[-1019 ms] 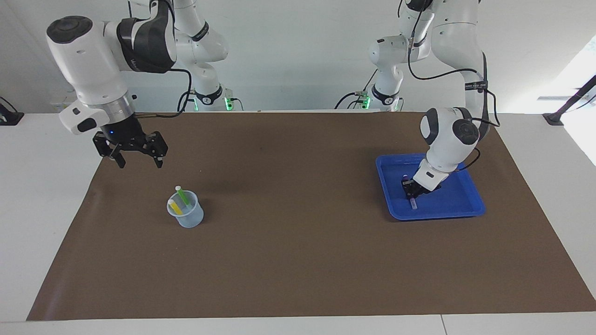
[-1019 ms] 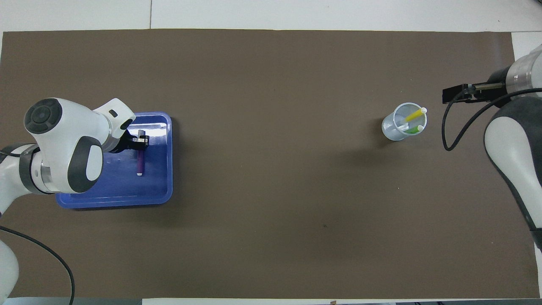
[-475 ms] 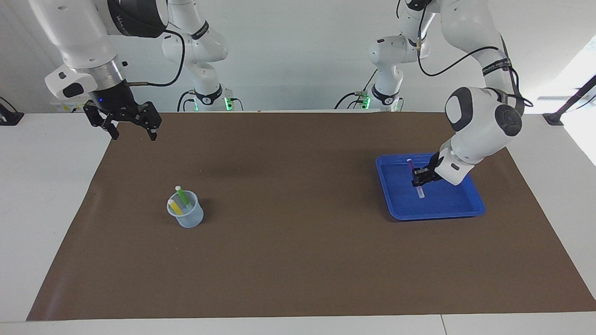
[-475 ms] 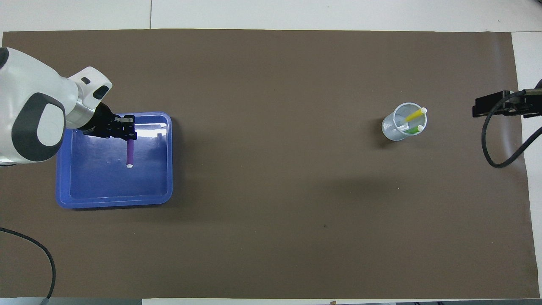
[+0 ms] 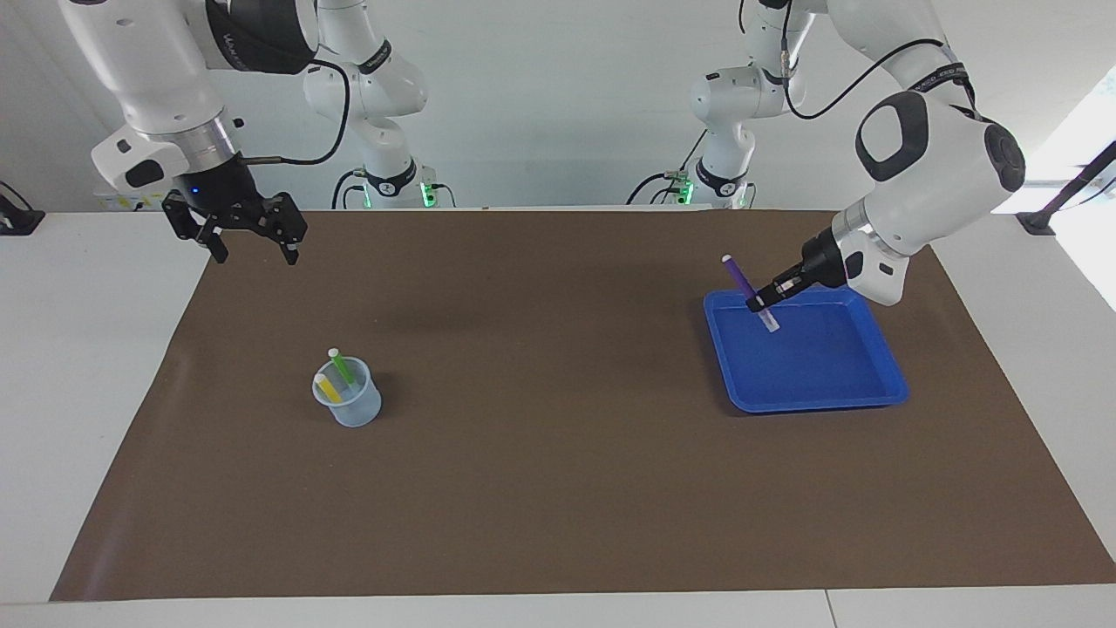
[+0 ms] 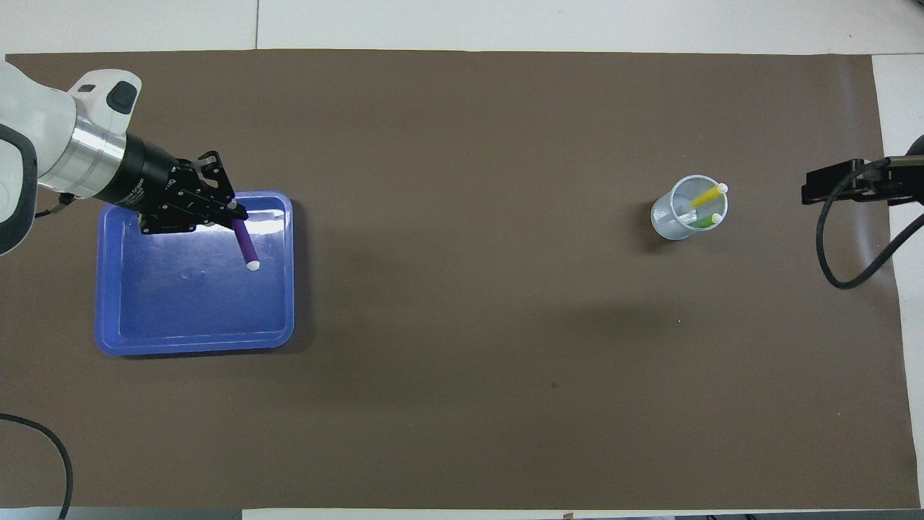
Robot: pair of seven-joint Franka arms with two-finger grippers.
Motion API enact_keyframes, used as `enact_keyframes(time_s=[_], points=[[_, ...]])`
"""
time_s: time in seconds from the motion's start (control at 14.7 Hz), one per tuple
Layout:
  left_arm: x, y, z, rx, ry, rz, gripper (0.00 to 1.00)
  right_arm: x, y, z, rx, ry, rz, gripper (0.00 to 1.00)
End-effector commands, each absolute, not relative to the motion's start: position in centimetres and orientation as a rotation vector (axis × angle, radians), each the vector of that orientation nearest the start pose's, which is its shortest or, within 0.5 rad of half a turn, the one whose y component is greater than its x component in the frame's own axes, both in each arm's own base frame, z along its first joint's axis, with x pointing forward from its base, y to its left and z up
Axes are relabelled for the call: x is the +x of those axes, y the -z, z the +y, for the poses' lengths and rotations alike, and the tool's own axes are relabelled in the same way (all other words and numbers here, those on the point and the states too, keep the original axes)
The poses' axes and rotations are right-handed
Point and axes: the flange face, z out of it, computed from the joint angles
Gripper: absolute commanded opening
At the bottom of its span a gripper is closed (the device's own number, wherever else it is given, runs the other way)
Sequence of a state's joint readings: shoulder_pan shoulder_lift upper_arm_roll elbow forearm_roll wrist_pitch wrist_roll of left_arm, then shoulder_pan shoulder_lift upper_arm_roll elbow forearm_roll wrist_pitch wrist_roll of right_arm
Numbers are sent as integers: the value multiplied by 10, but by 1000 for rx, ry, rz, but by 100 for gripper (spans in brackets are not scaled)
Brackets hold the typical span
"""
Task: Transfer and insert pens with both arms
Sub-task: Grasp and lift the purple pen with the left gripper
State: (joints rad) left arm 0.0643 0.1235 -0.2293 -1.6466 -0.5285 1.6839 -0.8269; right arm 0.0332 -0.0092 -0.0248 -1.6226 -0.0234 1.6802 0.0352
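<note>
My left gripper (image 5: 758, 303) is shut on the purple pen (image 5: 739, 277) and holds it tilted in the air over the blue tray (image 5: 811, 403). In the overhead view the left gripper (image 6: 234, 213) and the purple pen (image 6: 245, 249) are over the tray (image 6: 195, 345). The yellow pen (image 5: 329, 388) and the green pen (image 5: 342, 366) stand in a clear cup (image 5: 353, 410) toward the right arm's end; the overhead view shows the cup (image 6: 668, 220), the yellow pen (image 6: 706, 195) and the green pen (image 6: 704, 222). My right gripper (image 5: 253, 249) is open and empty, raised over the mat's edge; it shows in the overhead view too (image 6: 837, 186).
A brown mat (image 5: 558, 453) covers the table. Nothing lies in the tray. The white bases of my two arms, with green lights (image 5: 384, 174) (image 5: 715, 174), stand at the robots' end. A black cable (image 6: 844, 253) hangs from the right arm.
The left gripper has lifted the purple pen off the tray floor and tilted it. The right gripper rose and drew back toward the robots' end, away from the cup.
</note>
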Motion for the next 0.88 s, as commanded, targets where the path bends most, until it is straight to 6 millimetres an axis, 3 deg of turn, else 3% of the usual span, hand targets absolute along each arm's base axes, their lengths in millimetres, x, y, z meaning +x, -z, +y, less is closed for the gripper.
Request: enact_keyframes(time_s=[0.0,0.34,0.48,0.68,0.81], points=[[563,-564,-163,-3155,-791,-1589,0,557,-622,29,-3148,98,64,100],[534,-556,-194,-2898,-1242,-1975,0,552,-621,81,-2949,45,143,100],[513,-543,-211,-2799,-1358,-2132,0,548,-622,103,-2846,2,296,100],[484,-517,-258,-2563,-1328,-2465,0,542,-620,163,-2703,-4,553,100],[468,-504,-287,-2461,-1248,-2630,0,541,-615,185,-2643,9,618,100]])
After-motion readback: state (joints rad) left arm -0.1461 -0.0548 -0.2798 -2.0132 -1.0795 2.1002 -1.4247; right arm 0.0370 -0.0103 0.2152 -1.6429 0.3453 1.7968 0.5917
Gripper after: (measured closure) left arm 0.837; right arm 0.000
